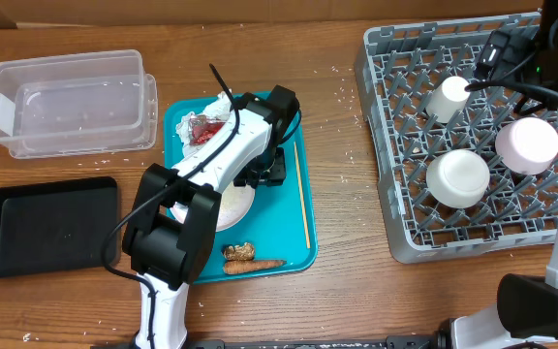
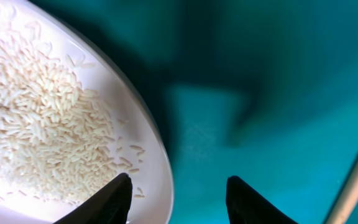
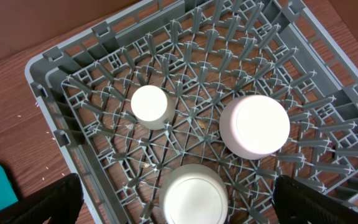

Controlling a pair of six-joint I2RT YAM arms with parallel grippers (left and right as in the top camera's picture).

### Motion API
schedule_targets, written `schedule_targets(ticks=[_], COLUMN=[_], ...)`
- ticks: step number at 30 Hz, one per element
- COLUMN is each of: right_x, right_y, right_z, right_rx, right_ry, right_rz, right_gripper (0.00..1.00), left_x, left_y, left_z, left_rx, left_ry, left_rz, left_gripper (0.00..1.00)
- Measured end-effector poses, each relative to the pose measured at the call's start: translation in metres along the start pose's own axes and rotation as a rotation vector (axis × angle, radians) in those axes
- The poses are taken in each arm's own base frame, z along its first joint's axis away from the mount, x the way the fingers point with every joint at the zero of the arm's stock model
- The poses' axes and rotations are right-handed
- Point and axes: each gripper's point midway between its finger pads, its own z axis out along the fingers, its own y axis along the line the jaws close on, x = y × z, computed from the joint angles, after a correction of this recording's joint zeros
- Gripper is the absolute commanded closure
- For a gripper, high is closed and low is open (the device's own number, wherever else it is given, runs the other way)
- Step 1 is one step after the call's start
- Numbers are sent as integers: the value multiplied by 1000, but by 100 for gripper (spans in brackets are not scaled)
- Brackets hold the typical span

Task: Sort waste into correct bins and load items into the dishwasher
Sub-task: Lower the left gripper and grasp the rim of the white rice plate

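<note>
Left end effector (image 2: 176, 190), jaws parted astride the rim of the rice-laden white plate (image 2: 149, 149) on the teal tray (image 2: 278, 62): grasp apparently pending; next, close squarely on rim.

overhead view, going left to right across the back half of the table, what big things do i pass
clear tub -> teal tray -> dish rack
</note>
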Motion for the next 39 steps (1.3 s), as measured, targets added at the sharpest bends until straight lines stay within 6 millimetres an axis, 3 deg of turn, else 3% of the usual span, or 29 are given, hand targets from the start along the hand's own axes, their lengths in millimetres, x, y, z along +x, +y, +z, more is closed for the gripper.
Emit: schedule_targets(ticks=[4,27,34,39], right_x=[0,0,0,0], right_y=[0,0,0,0], right_z=[0,0,0,0], right_rx=[0,0,0,0], right_ry=[0,0,0,-1], right_rz=[0,0,0,0], right_gripper=[0,0,0,0], left_x=[7,1,8,9], left_y=[5,2,5,6], left_z=[8,9,17,18], left_rx=[-21,-14,-27,-30], left_ry=[17,-12,6,10], left_rz=[-22,-37,-37,-38], left_gripper=[58,63,65,85])
